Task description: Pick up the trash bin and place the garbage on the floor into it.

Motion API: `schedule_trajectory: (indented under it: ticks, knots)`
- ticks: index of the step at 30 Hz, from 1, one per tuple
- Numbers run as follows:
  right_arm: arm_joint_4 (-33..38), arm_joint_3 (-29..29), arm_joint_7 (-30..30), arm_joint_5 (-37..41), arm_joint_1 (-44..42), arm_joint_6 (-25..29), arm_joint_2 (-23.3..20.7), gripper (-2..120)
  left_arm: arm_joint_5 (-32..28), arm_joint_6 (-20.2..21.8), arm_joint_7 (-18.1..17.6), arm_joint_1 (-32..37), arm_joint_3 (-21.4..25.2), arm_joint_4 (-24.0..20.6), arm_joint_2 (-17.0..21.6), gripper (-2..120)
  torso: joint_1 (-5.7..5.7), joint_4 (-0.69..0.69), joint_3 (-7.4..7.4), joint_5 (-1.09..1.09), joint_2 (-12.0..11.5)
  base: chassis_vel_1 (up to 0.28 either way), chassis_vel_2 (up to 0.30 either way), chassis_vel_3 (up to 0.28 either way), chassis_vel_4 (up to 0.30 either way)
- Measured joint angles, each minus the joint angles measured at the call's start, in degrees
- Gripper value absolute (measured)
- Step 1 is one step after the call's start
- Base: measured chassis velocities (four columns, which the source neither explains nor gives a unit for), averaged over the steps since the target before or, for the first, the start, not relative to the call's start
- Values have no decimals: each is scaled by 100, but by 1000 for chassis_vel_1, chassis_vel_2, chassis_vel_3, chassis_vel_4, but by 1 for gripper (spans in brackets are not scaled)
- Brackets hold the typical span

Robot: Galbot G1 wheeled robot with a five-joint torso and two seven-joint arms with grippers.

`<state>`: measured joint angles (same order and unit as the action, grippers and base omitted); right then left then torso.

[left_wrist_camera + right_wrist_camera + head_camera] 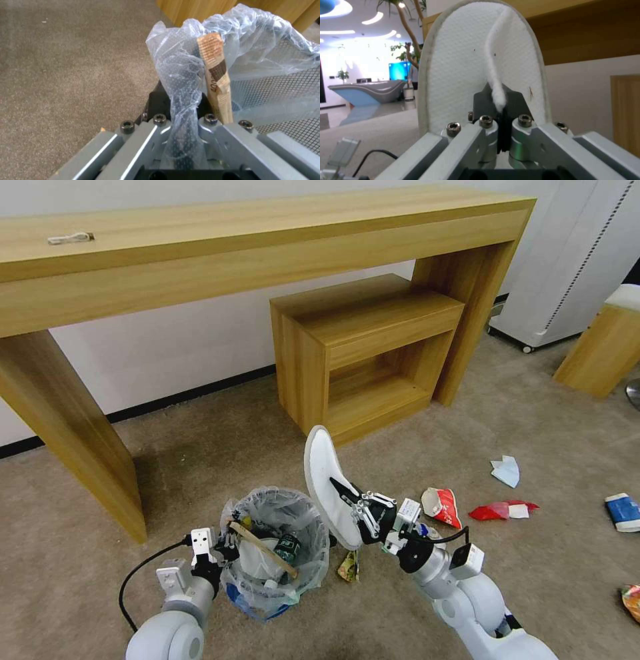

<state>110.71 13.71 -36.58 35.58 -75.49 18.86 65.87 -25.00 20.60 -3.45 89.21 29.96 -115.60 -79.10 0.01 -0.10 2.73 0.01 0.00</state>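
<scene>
The left gripper [230, 543] is clamped on the rim of the bin [293, 500], pinching the clear bag [181, 82] along with the mesh. Inside the bin lie a long brown paper wrapper slanting across the mouth, a dark bottle [288, 547] and some white pieces. The right gripper [353, 511] holds a white slipper [323, 480] upright, just beside the bin's right edge, jaws closed on its strap. On the carpet [533, 580] to the right lie red wrappers [497, 509], a mask [505, 471] and a blue-white cup [624, 511].
</scene>
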Motion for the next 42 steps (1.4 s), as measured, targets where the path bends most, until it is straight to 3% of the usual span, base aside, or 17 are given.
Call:
schedule_trajectory:
  ticks: [24,42]
  knots:
    - [-12,-848,534,178,563,0,68,0,62,26,39,-122,-149,149,-140,2,0,0,0,0,0,0,0,0,0]
    - [-240,-1359,593,302,1004,-3,333,0,21,34,92,-165,-249,239,-196,0,1,-4,3,-6,-1,0,0,0,0]
